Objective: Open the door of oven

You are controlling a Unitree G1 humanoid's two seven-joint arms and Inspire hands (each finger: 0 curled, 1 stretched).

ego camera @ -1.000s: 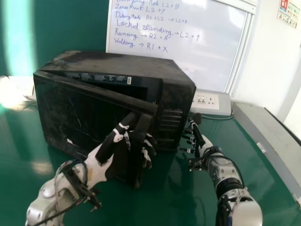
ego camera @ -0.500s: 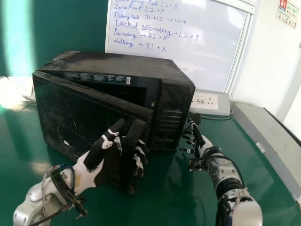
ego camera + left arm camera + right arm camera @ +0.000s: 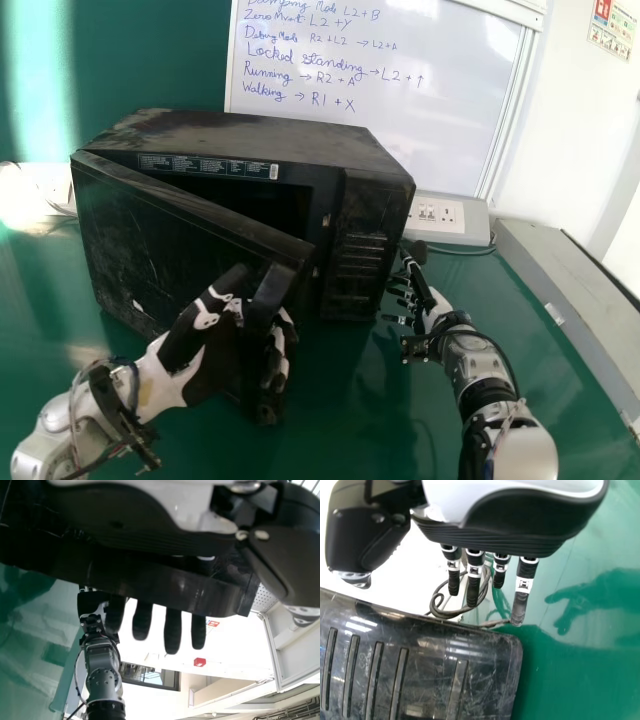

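Microwave oven (image 3: 260, 135), blk, sits upright on the grn desk (image 3: 350, 410), L-of-ctr in head view. Far L, a wht box (image 3: 45, 185) w/ cables stands by the wall.

Door (image 3: 165, 230) is partly open: hinge side L, free side swung out toward the robot, w/ a dk gap b/w it and the oven body. Pale scratches & scuffs on its front. Handle (image 3: 270, 295) is at the door's free side, tilted.

L hand (image 3: 190, 338) comes in from lower L, in front of the door, & grips the handle: thumb on the near side, fingers (image 3: 276, 355) hooked round the far side. In left wrist view, fingers of the L hand (image 3: 172, 630) pass behind the handle & poke out past its edge, slightly apart; thumb held well off to one side.

R of the door opening is the ctrl panel (image 3: 355, 225), w/ a row of raised bars. Whiteboard (image 3: 470, 110) w/ blue handwriting stands behind the oven.

R hand (image 3: 428, 298) is just beside the oven's R side, above the desk; can't tell if it touches. Right wrist view has the fingers of the R hand (image 3: 520, 590) loose, nearly straight, a bit spread, thumb apart, nothing pinched. Near them, a loop of dk cable (image 3: 450, 614).

Behind the R hand, a socket unit (image 3: 440, 216); far R, a long gray case (image 3: 570, 290) & a poster (image 3: 612, 28) on the wall.
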